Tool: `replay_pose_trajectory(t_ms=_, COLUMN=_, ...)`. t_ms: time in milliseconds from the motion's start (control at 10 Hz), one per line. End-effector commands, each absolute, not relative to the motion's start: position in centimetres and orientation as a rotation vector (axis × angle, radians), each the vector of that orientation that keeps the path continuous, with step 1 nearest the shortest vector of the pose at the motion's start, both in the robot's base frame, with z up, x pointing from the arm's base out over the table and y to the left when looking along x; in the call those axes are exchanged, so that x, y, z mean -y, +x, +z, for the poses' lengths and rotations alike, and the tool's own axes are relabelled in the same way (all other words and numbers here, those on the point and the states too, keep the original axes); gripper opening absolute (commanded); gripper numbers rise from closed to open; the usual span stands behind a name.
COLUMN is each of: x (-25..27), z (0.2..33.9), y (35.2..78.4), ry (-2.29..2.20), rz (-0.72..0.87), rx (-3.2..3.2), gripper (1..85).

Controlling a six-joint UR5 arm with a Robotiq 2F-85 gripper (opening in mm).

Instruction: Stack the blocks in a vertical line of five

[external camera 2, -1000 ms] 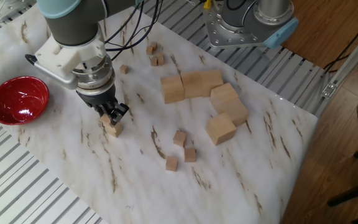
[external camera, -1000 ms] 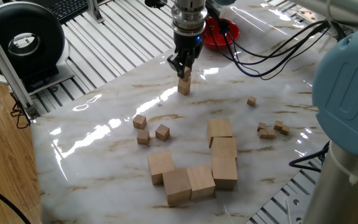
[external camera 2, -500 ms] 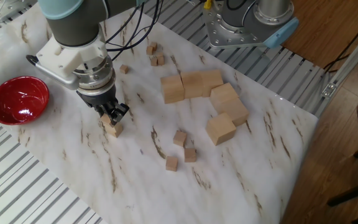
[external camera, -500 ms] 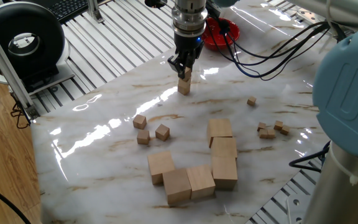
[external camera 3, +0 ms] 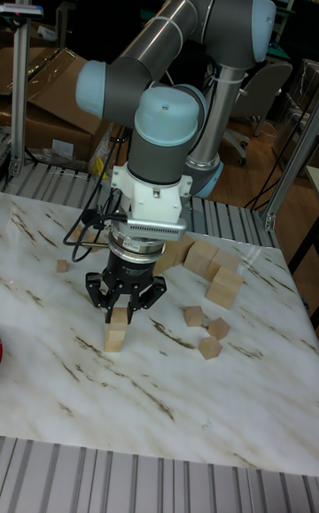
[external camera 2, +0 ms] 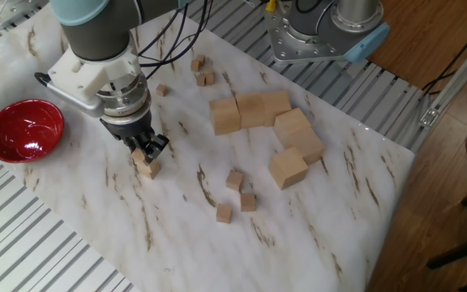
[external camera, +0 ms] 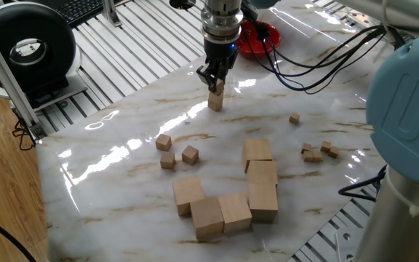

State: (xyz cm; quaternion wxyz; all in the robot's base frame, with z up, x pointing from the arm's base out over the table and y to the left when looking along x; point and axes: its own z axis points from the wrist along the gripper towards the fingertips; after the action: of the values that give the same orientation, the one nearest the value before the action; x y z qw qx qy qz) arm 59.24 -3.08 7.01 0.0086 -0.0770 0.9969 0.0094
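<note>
White marble-patterned surface carries everything, with grooved metal rails around it. Near its far edge in one fixed view stands a two-high stack of blocks, and the gripper hangs straight down over it, its jaws pinching the upper block, which sits on the lower block. Three loose blocks lie close together nearer the middle of the surface, well apart from the stack. Six large cubes sit clustered beyond them, several touching one another. Some tiny cubes lie scattered toward one edge. A red bowl rests by the corner behind the arm, and black cables trail across the surface near it
</note>
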Motion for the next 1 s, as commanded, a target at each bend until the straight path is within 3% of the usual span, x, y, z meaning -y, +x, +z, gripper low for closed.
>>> replay_pose_trajectory(t_ms=0, x=2.86, z=7.09, y=59.32, ry=-0.273, rz=0.054, rx=-3.108, gripper=27.7)
replay_pose_trajectory(t_ms=900, x=2.70, z=7.08, y=58.74, ry=-0.364, rz=0.081, rx=-3.119, gripper=45.0)
